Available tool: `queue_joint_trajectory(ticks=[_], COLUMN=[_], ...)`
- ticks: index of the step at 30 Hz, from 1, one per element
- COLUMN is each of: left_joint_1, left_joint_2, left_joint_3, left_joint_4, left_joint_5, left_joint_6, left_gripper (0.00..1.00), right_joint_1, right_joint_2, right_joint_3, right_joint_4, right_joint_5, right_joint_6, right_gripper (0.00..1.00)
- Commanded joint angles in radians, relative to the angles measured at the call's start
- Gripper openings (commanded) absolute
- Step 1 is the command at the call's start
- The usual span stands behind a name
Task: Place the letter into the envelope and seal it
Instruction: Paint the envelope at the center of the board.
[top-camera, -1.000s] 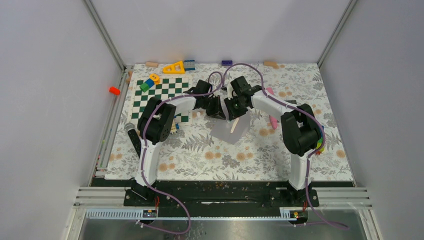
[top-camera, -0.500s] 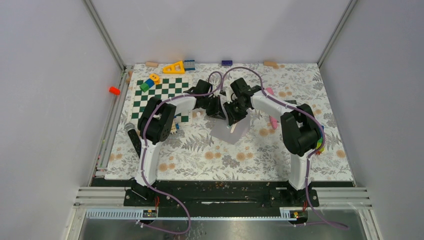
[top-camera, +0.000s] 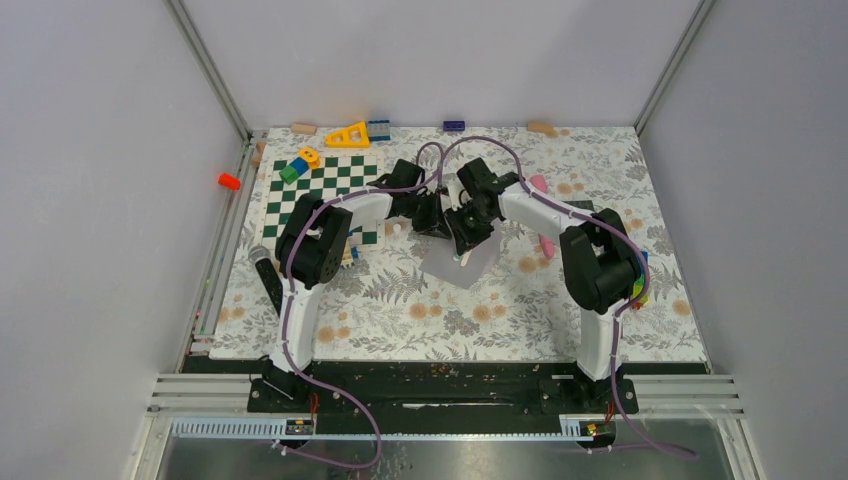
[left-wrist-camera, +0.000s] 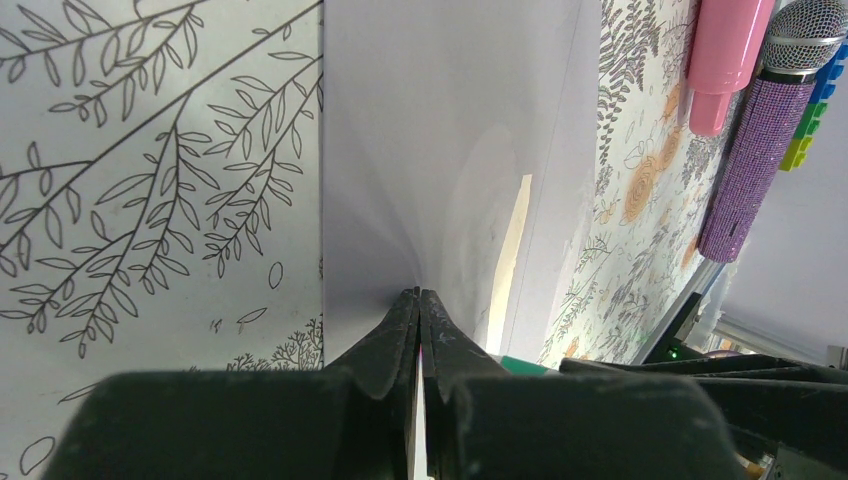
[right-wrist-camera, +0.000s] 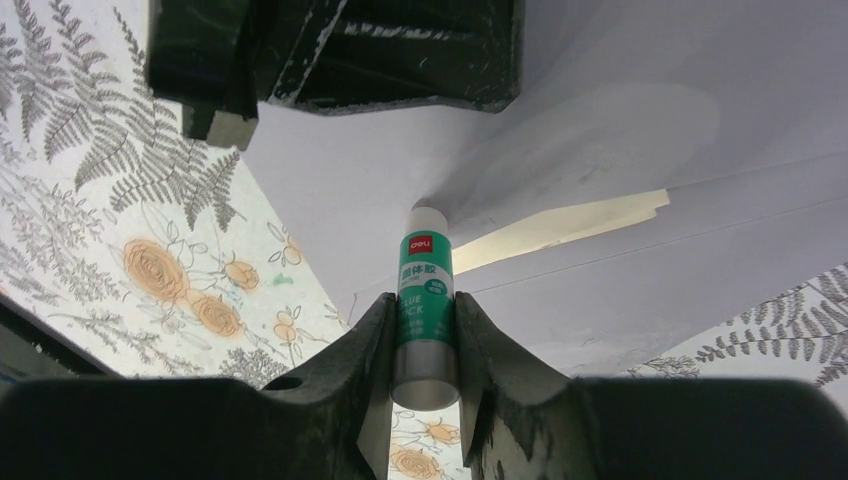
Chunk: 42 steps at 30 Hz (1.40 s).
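Observation:
The pale grey-lavender envelope (top-camera: 468, 265) lies mid-table on the floral cloth. My left gripper (left-wrist-camera: 420, 296) is shut on the edge of its flap (left-wrist-camera: 430, 150), holding the flap lifted. A cream strip of the letter (right-wrist-camera: 560, 226) shows in the envelope's mouth (left-wrist-camera: 512, 250). My right gripper (right-wrist-camera: 424, 297) is shut on a green and white glue stick (right-wrist-camera: 425, 265). The stick's white tip touches the underside of the raised flap, just beside the left gripper's fingers (right-wrist-camera: 340, 50). In the top view both grippers meet over the envelope's far end (top-camera: 452, 225).
A green and white chessboard (top-camera: 330, 190) with coloured blocks lies at the back left. A black microphone (top-camera: 268, 275) lies beside the left arm. A pink tube (left-wrist-camera: 725, 55) and a purple glitter microphone (left-wrist-camera: 760, 150) lie to the right of the envelope.
My right gripper has shifted slightly toward the near side with the glue stick, along the flap. The left gripper has kept its hold and place.

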Motion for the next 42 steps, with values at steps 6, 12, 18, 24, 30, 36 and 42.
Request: queue_joint_trajectory(ticks=[6, 12, 18, 24, 30, 36, 42], left_joint_1=[-0.010, -0.012, -0.011, -0.012, -0.012, -0.012, -0.012], left_joint_2=[0.027, 0.028, 0.031, 0.033, 0.033, 0.033, 0.031], left_joint_3=[0.021, 0.022, 0.027, 0.031, 0.030, 0.029, 0.030], left_joint_4=[-0.010, -0.010, -0.013, -0.017, -0.016, -0.016, -0.016], left_joint_5=[-0.062, -0.059, -0.060, -0.062, -0.064, -0.066, -0.067], left_joint_6=[0.039, 0.042, 0.046, 0.043, 0.040, 0.039, 0.039], left_gripper=[0.00, 0.00, 0.00, 0.00, 0.00, 0.00, 0.00], right_joint_1=[0.025, 0.025, 0.025, 0.025, 0.025, 0.025, 0.024], right_joint_2=[-0.030, -0.022, -0.008, -0.019, -0.040, -0.068, -0.084], right_joint_3=[0.007, 0.016, 0.016, 0.007, -0.018, -0.042, -0.050], right_joint_4=[0.134, 0.178, 0.165, 0.092, 0.047, 0.026, 0.006], right_joint_5=[0.181, 0.222, 0.204, 0.147, 0.121, 0.109, 0.088], right_joint_6=[0.013, 0.020, 0.004, -0.033, -0.065, -0.076, -0.081], right_gripper=[0.00, 0.00, 0.00, 0.00, 0.00, 0.00, 0.00])
